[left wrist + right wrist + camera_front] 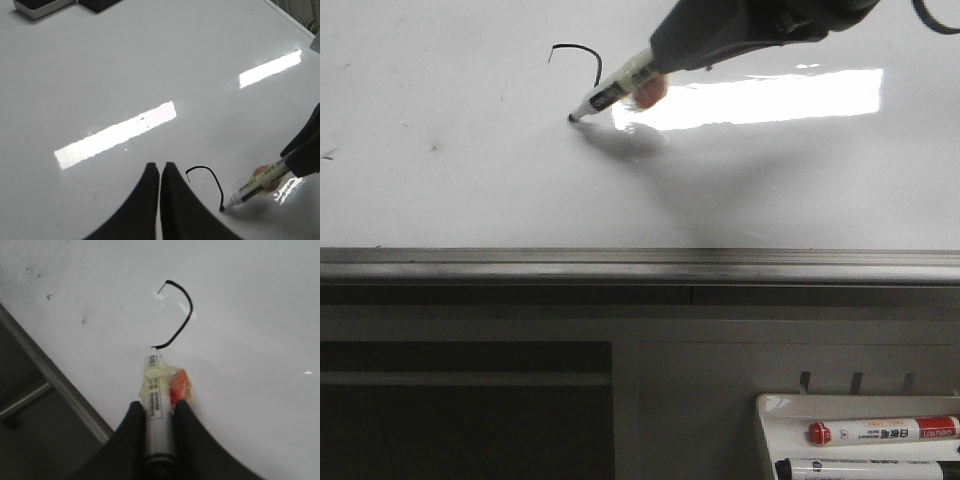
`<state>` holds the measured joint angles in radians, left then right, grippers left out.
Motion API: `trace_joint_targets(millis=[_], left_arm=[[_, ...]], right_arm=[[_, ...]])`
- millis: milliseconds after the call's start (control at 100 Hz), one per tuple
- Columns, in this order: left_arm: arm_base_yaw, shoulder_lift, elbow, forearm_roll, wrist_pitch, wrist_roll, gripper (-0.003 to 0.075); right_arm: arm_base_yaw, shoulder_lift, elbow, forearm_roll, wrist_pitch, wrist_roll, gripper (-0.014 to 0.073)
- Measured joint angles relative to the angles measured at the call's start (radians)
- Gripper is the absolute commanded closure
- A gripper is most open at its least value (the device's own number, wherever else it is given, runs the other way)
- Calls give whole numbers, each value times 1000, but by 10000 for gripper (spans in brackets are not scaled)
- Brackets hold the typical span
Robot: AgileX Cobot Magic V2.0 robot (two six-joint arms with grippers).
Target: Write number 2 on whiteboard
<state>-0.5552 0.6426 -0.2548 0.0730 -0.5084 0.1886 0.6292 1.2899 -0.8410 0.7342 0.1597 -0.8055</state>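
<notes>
Whiteboard (470, 190) fills the front view, glossy, with a bright light bar reflected on it and a grey rail (640, 262) along its near edge. The right pincer (161, 407) is clamped on a marker (612, 92), which tilts down with its tip touching the whiteboard. The number 2 (578, 60) is only partly drawn: a hooked top and the start of the diagonal, a thin black line ending at the marker tip, left of the light bar. Something orange (179, 385) is taped to the marker barrel just ahead of the fingers. The left pincer (161, 172) hovers over the whiteboard near the stroke, its fingers (145, 200) pressed together and holding nothing. Below the rail, at the right, a white tray (770, 415) holds a red-capped marker (885, 431) and a black-capped one (865, 469).
</notes>
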Motion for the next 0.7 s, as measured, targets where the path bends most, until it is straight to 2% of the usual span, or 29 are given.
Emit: trace_joint_targets(millis=[180,310,700], left_arm=[[0,0,0,0,0,0,741],[0,0,0,0,0,0,741],[0,0,0,0,-2,0,741]], right_arm=[[52,62,-43,1,17,1,660],[48,66,-47,1,21,1,660],[-101,-87,76,4,86,-1,660]])
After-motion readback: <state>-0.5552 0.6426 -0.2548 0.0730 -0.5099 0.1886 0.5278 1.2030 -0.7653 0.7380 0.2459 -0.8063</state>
